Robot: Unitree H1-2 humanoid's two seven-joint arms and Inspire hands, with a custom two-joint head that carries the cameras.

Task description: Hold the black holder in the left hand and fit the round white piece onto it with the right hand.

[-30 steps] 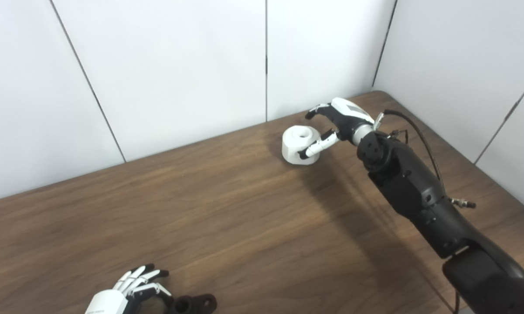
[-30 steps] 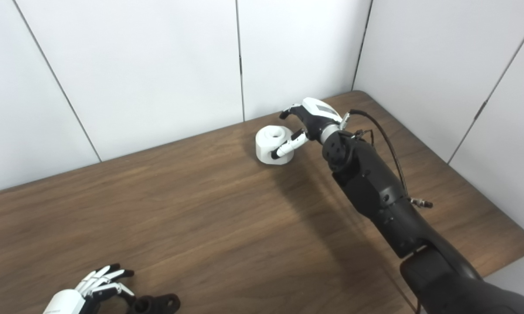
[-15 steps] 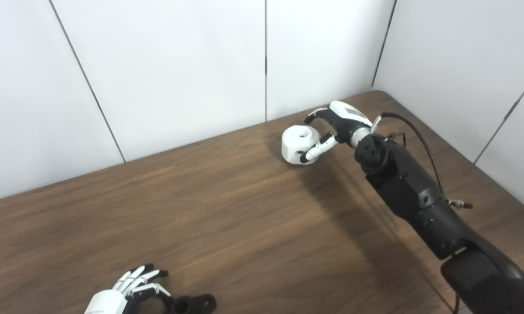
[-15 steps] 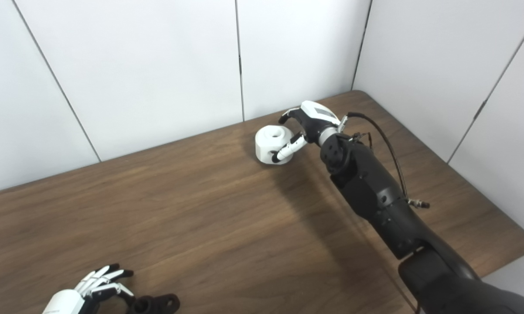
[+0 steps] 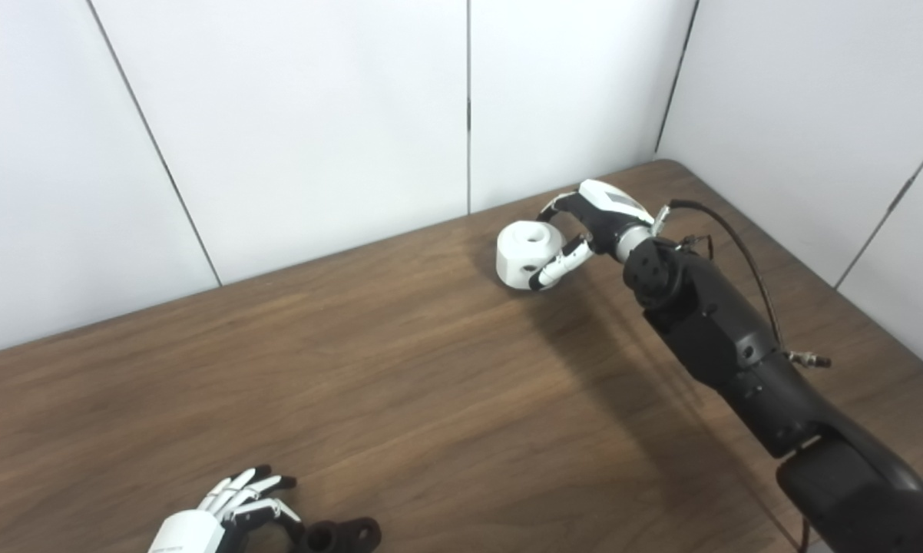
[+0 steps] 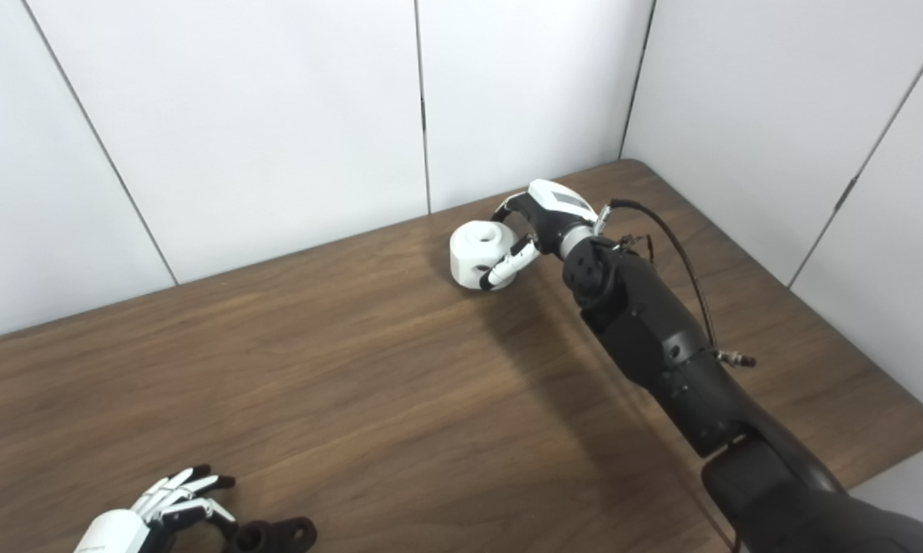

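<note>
Nearest, at the counter's [image 5: 400, 399] front edge: left hand [image 5: 223, 514] with fingers spread, empty, just beside the black holder [image 5: 344, 534]. Far back by the wall: right hand [image 5: 584, 226] curled around the round white piece [image 5: 524, 253], gripping it, apparently lifted slightly.

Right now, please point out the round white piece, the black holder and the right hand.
round white piece [image 5: 519, 257]: left eye view, its front wall.
black holder [image 5: 346, 534]: left eye view, its ringed end.
right hand [image 6: 542, 219]: right eye view, its middle.
</note>
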